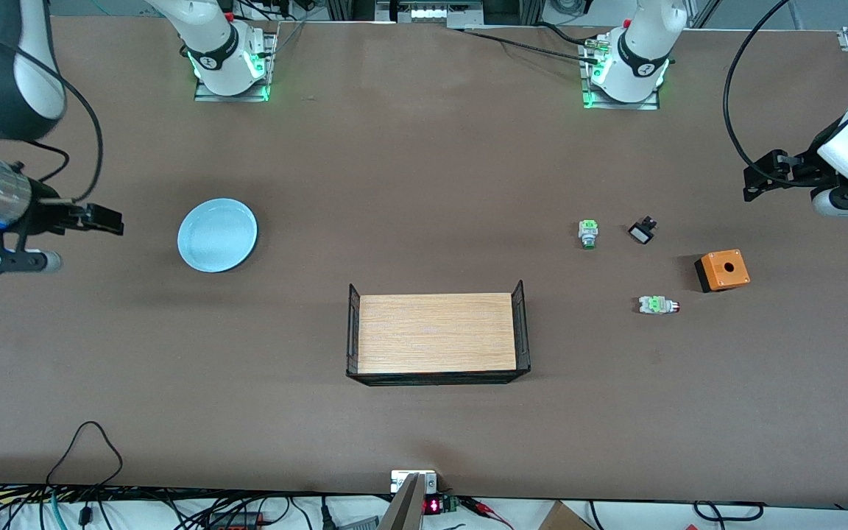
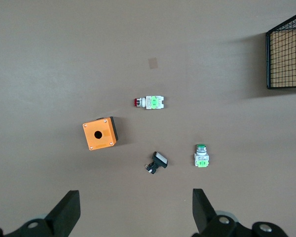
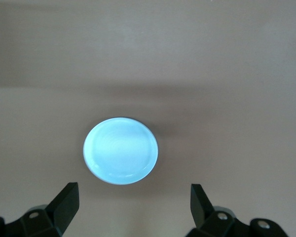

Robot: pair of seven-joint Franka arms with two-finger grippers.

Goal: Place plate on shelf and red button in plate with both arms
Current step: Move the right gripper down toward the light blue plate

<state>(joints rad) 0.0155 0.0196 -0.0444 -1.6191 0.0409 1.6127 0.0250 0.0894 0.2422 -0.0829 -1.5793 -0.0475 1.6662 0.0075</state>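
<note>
Lying flat on the brown table, the round pale-blue plate sits toward the right arm's end. The small red button lies toward the left arm's end, beside an orange box. Both the left gripper and right gripper hang released, holding nothing.

A wide table with a matte brown top fills almost the whole scene. The light is soft and comes from above, so the shadows on the surface are faint. Along the table's edge nearest to the front camera, a strip of pale floor shows, with tangled black cables and a small device with a red display.
</note>
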